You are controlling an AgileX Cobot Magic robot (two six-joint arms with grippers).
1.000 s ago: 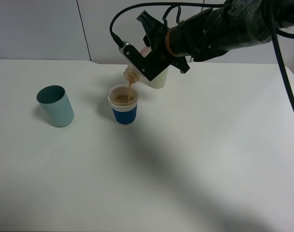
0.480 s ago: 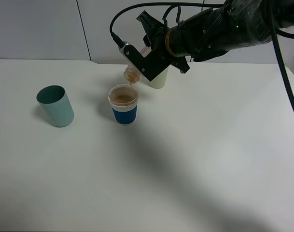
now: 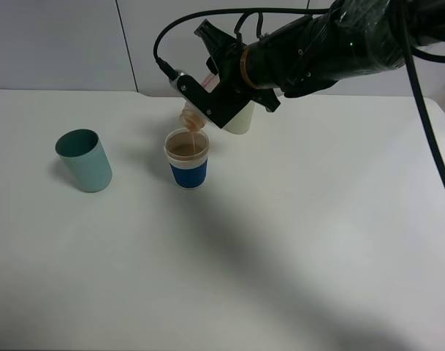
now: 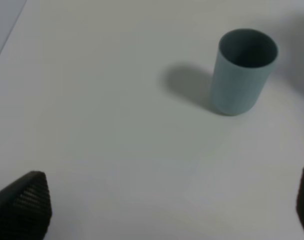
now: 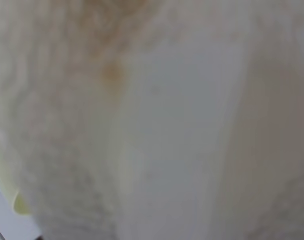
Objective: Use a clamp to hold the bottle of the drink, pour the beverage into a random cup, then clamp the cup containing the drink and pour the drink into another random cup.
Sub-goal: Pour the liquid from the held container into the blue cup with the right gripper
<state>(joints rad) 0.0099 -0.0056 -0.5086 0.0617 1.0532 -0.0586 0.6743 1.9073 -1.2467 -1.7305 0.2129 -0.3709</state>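
1. Step in hand: the first pour. Your right gripper (image 3: 207, 106) is clamped on the bottle (image 3: 195, 115), tipped mouth-down just above the blue cup (image 3: 188, 172).
2. The blue cup stands on the desk (image 3: 317, 219), brown drink near its rim.
3. Your left gripper (image 4: 164, 205) is spread wide and empty, near the teal cup (image 4: 244, 70).
4. Next, by my judgement: right the bottle before it overflows, set it down, then clamp the blue cup.
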